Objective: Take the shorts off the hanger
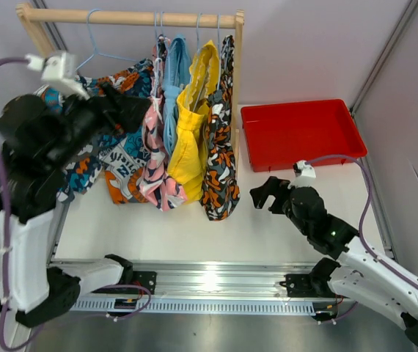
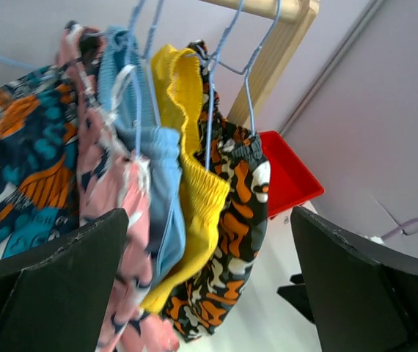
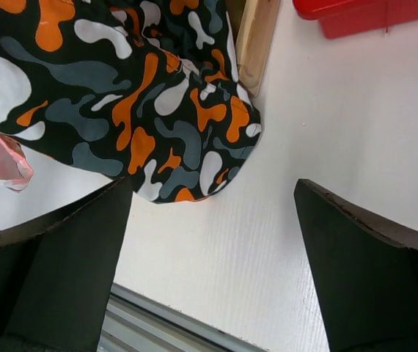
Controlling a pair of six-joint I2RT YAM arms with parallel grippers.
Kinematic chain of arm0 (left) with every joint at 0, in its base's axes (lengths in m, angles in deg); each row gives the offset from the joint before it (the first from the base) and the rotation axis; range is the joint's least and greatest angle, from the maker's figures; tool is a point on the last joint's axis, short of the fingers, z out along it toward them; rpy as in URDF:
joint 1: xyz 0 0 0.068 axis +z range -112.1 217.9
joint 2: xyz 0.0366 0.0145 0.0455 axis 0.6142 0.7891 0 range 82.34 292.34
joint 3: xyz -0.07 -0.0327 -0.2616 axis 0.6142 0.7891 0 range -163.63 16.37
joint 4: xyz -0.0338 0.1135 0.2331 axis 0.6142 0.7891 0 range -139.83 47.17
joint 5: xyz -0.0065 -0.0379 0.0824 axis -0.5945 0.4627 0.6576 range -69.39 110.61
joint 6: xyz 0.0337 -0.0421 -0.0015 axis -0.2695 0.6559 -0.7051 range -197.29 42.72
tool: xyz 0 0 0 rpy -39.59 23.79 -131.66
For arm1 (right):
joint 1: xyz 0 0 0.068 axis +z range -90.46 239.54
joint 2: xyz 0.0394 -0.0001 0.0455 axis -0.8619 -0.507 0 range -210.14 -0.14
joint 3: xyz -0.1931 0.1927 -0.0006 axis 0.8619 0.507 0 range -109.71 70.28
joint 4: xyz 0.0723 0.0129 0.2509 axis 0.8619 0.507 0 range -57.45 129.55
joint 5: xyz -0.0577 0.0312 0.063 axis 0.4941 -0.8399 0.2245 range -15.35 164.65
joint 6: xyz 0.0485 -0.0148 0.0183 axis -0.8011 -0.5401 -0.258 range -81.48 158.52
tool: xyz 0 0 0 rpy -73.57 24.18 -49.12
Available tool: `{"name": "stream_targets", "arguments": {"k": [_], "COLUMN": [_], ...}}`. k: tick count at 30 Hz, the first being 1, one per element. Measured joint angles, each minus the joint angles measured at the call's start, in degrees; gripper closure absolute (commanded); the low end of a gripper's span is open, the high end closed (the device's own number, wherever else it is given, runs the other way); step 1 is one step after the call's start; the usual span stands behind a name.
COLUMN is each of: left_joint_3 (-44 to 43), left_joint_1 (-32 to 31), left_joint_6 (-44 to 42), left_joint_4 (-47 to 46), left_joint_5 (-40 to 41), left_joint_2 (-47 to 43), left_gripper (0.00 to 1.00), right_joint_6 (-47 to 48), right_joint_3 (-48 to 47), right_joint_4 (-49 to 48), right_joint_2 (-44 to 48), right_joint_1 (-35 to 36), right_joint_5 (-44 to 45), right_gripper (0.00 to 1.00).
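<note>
Five pairs of shorts hang lengthwise, waistbands up, from blue wire hangers (image 2: 247, 95) on one wooden rack (image 1: 128, 16) at the back of the worktop (image 1: 268, 235). From left to right they are patchwork print (image 1: 121, 165), pink (image 1: 152, 139), light blue (image 1: 174, 81), yellow (image 1: 191, 139) and blotched (image 1: 220, 169). The left claw (image 2: 209, 216), fingers wide apart and holding nothing, is raised level with the garments at the patchwork end and looks the nearer arm. The right claw (image 3: 213, 183), likewise spread and empty, sits low, with the blotched hem just ahead to its left. One red tray (image 1: 297, 105) stands right of the rack.
</note>
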Motion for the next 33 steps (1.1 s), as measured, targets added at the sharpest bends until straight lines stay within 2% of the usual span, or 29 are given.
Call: {"name": "stream_targets", "arguments": {"k": [6, 8, 11, 14, 23, 33], "left_joint_3": [-2.3, -9.6, -25.3, -28.6, -25.0, -23.0], "left_joint_1": [-7.7, -12.5, -20.8, -25.1, -25.6, -25.1], "left_joint_6": [-2.8, -4.2, -7.0, -8.5, -9.4, -9.6], "left_joint_4": [-3.7, -2.3, -0.9, -1.4, -2.9, -6.3], "left_joint_5": [0.3, 3.3, 11.0, 16.1, 24.0, 29.1], "left_joint_2": [9.4, 14.8, 25.0, 29.2, 37.6, 42.5], "left_gripper": [0.01, 0.01, 0.01, 0.01, 0.01, 0.01], "right_joint_6": [0.6, 0.6, 0.5, 0.2, -1.6, -2.8], "right_joint_3": [3.0, 4.3, 5.4, 5.6, 7.5, 10.6], "right_joint_4": [1.6, 2.2, 3.3, 4.5, 7.7, 11.2], "right_joint_2": [6.3, 7.6, 7.8, 7.4, 8.4, 15.1], "right_joint_1": [0.0, 0.0, 0.0, 0.1, 0.4, 0.7], "right_joint_5": [2.4, 3.0, 4.1, 5.8, 8.3, 8.5], "right_gripper": [0.0, 0.01, 0.0, 0.0, 0.0, 0.01]}}
